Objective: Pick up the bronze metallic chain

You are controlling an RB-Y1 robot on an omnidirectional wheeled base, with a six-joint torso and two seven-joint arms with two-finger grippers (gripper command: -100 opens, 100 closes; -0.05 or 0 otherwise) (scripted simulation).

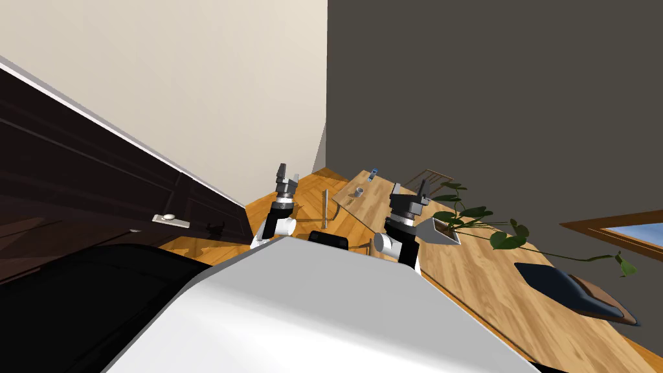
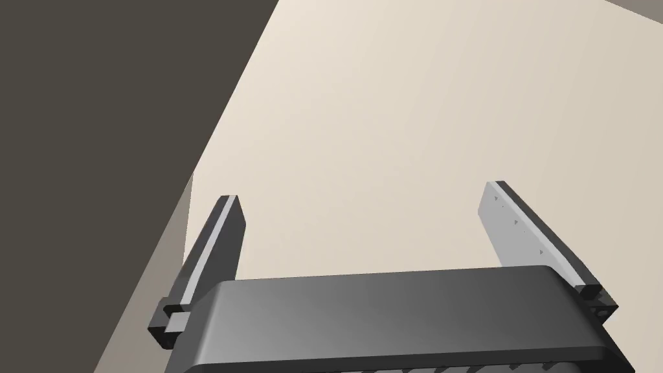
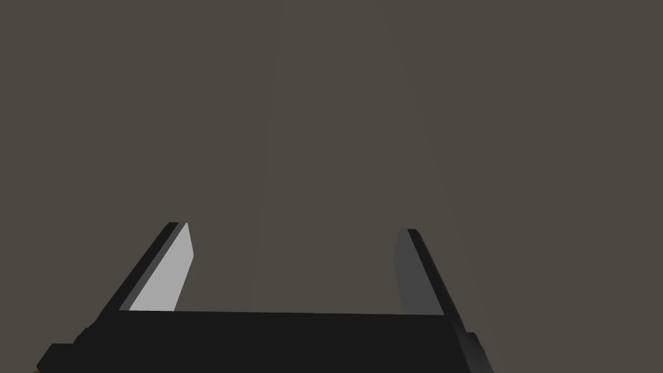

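Note:
A long wooden table (image 1: 492, 278) runs along the dark grey wall. At its far end stand a small grey cup (image 1: 358, 192) and a small blue-topped object (image 1: 373, 173), too small to tell more. My left gripper (image 1: 285, 171) is raised over the floor left of the table's end, open and empty, with its fingers (image 2: 220, 239) wide apart against the cream wall. My right gripper (image 1: 410, 188) is raised above the table's near-middle, just short of the plant. It is open and empty, and its fingers (image 3: 171, 272) face the grey wall.
A trailing green plant (image 1: 479, 217) in a white pot (image 1: 443, 234) stands on the table right of my right gripper. Further along lies a dark flat pad (image 1: 576, 291). A dark door (image 1: 97, 188) with a metal handle (image 1: 169, 219) stands to my left. A thin grey post (image 1: 325, 208) rises by the table's end.

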